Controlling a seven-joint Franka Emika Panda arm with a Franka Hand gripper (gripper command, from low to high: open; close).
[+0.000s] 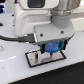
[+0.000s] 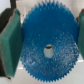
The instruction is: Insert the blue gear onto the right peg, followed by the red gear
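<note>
The hand (image 1: 52,48) grips the blue gear (image 2: 47,46) above the silvery base plate (image 1: 35,60).

No readable text, labels or numbers anywhere

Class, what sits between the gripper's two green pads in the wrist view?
The blue gear fills the gap between the green pads of the gripper.

You are looking at a blue gear (image 2: 48,46) that reads as hard plastic with a finely speckled, slightly grainy matt face and crisp moulded teeth. At its nine o'clock, the pincer's (image 1: 51,48) finger pad (image 2: 10,36) looks like soft teal rubber or foam, dull in finish. Your desk (image 1: 15,67) appears smooth white and faintly glossy, carrying a shiny silvery base plate (image 1: 37,60).
</note>
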